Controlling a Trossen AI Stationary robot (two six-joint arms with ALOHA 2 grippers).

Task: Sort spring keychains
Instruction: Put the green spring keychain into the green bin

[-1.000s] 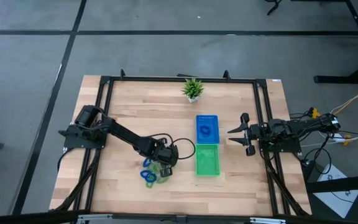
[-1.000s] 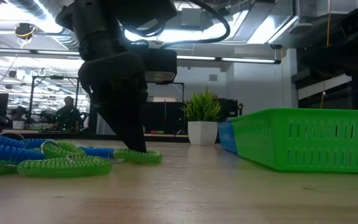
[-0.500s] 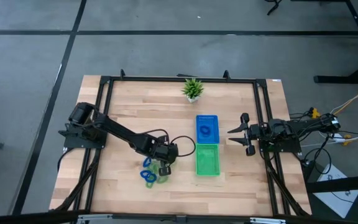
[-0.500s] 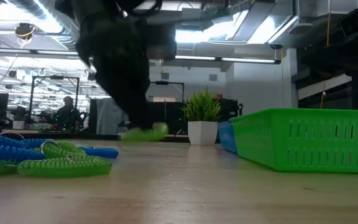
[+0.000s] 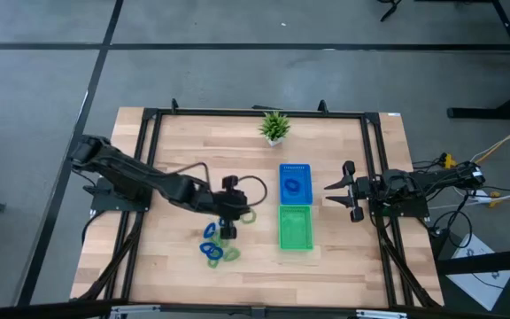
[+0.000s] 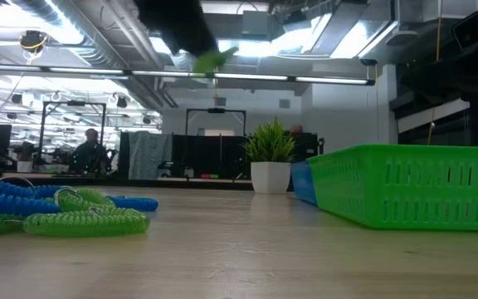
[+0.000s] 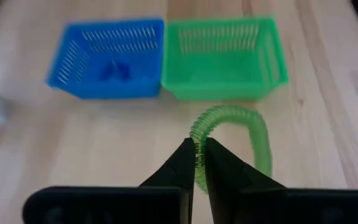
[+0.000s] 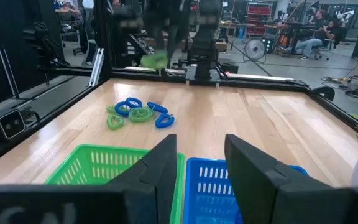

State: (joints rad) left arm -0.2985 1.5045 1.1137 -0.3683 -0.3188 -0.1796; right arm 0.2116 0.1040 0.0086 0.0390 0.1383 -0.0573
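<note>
A light green spring keychain (image 7: 232, 134) is being held off the table, pinched at one side of its loop between the closed fingers of the left gripper (image 7: 197, 163). In the left wrist view the loop is arching forward from the fingertips toward the green tray (image 7: 219, 57); its long axis is judged to run roughly along the line of the fingers. In the high view the gripper (image 5: 229, 213) is sitting between the remaining pile of keychains (image 5: 213, 247) and the two trays — the blue tray (image 5: 295, 182) is already holding a blue keychain (image 5: 293, 187).

Step in hand, as judged: carrying green to the green tray. To be done well, the loop should be brought fully over the green tray's rim (image 5: 295, 228) before the fingers are parted, since the free end is dangling and could catch on the wall or spill toward the blue side.

The right gripper (image 5: 342, 191) is waiting beside the trays, fingers spread apart.
</note>
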